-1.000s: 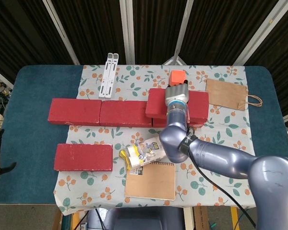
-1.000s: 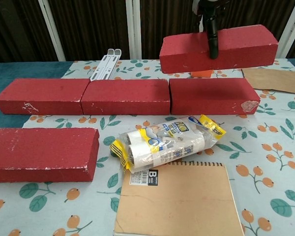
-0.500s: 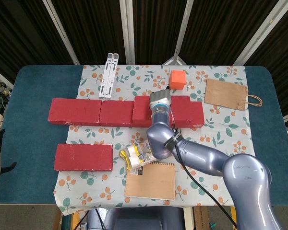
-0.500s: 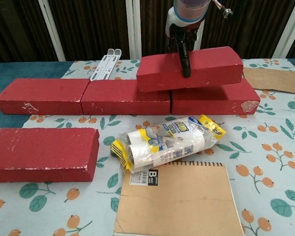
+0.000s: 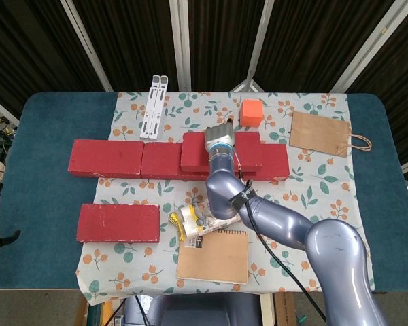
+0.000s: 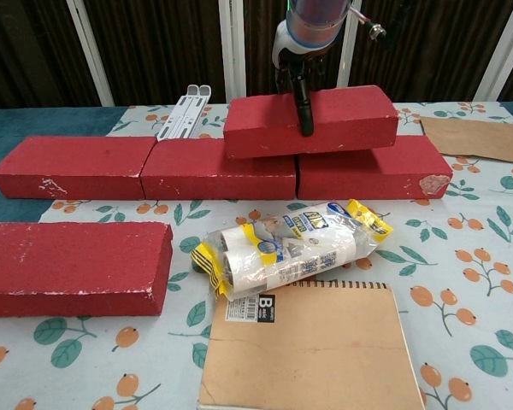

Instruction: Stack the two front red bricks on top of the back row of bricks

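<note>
Three red bricks form the back row: left [image 5: 105, 158] [image 6: 68, 166], middle [image 5: 162, 163] [image 6: 218, 171] and right [image 5: 275, 163] [image 6: 372, 168]. A further red brick [image 5: 245, 148] [image 6: 350, 115] is held just above this row, across the seam between the middle and right bricks. My right hand [image 5: 219, 139] [image 6: 301, 51] grips it from above, one finger [image 6: 306, 111] running down its front face. Another red brick [image 5: 119, 222] [image 6: 73, 266] lies flat at the front left, apart from the hand. My left hand shows only at the left edge of the head view.
A plastic-wrapped pack [image 5: 202, 219] [image 6: 286, 248] and a brown notebook [image 5: 213, 255] [image 6: 312, 346] lie in front of the row. Behind it are an orange cube [image 5: 251, 112], a paper bag [image 5: 321, 134] [image 6: 479, 137] and a white stand [image 5: 153, 106] [image 6: 184, 109].
My right hand has carried the held brick leftward and down, from above the right brick to just above the back row across the middle-right seam.
</note>
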